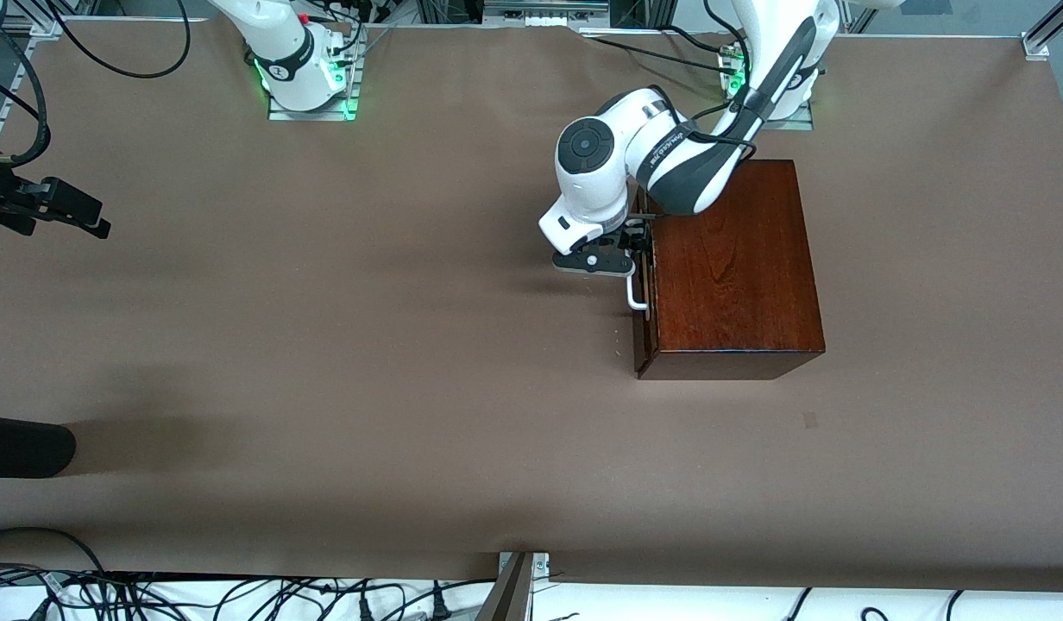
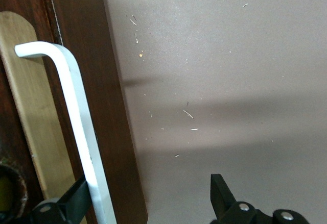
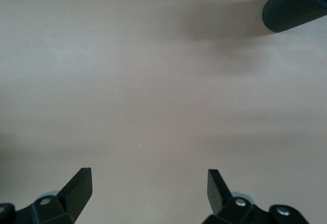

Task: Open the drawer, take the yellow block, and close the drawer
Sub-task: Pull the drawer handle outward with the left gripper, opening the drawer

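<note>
While the fingers (image 2: 76,201) of the left gripper (image 1: 632,250) are spread wide, the white handle (image 2: 76,127) of the drawer (image 1: 644,285) is seen to pass between them, close against one finger and well apart from the other, so nothing is clamped. In the left wrist view a strip of pale wood is seen beside the dark front panel, though whether the drawer stands slightly ajar cannot be told. In the front view the drawer appears shut or nearly so, with its front turned toward the right arm's end of the worktop (image 1: 324,345). It is set in a glossy reddish-brown box (image 1: 734,259) that rests on the brown worktop near the left arm's base. The left arm is reached down from its base across the top of the box, with the wrist bent over the upper part of the handle. The yellow block cannot be seen in any view; a small rounded yellowish patch at the edge of the left wrist view is too little to be identified. The fingers (image 3: 76,188) of the right gripper (image 1: 61,207) are likewise spread apart and nothing is held between them; bare worktop is shown beneath. That gripper is held over the worktop at the right arm's end, well apart from the box, and the right arm waits. A dark ribbed cylinder (image 3: 296,4) is seen standing upright on the worktop at that same end, nearer the front camera.
</note>
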`<move>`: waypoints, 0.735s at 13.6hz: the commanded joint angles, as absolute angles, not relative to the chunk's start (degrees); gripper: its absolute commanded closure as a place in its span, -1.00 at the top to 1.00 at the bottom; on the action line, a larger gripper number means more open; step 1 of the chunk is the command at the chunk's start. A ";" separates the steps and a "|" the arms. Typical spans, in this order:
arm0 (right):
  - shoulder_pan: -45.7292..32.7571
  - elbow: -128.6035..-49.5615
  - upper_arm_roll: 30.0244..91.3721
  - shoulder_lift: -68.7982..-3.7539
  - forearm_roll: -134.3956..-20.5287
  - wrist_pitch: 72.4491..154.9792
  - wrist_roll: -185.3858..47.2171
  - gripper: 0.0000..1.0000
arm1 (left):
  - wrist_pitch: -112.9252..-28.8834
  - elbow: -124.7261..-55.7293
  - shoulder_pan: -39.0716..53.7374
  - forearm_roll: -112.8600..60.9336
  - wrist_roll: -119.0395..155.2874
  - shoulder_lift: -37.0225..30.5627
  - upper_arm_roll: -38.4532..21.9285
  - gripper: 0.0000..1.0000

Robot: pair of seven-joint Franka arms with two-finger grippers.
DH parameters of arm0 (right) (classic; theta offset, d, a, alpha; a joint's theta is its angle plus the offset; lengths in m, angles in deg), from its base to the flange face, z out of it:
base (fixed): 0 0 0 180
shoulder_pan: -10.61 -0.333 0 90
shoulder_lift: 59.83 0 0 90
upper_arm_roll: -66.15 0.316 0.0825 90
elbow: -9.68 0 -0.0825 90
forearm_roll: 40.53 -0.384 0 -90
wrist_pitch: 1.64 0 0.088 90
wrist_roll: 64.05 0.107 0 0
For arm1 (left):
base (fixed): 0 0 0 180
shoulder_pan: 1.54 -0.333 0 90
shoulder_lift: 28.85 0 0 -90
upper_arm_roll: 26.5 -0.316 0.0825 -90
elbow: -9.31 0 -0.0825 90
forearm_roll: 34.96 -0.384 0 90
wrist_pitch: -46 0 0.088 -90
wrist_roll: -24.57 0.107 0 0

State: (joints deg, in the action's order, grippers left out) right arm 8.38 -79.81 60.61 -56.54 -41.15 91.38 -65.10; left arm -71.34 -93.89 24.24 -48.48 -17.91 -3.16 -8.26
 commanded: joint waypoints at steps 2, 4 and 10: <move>9.03 -79.45 61.05 -57.10 -41.67 90.73 -65.37 1.00 | -75.29 -93.52 24.21 -49.90 -18.76 -1.08 -7.96 1.00; 9.12 -79.45 61.05 -57.10 -41.67 90.73 -65.28 1.00 | -75.38 -93.52 24.21 -49.90 -18.67 -0.90 -8.04 1.00; 9.03 -79.53 61.05 -57.10 -41.76 90.73 -65.37 1.00 | -75.38 -93.00 25.43 -48.76 -19.11 -0.73 -8.04 1.00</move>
State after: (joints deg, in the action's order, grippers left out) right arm 8.38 -79.80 60.61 -56.54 -41.15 91.38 -65.10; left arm -73.52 -93.88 24.17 -48.50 -18.00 -1.98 -8.37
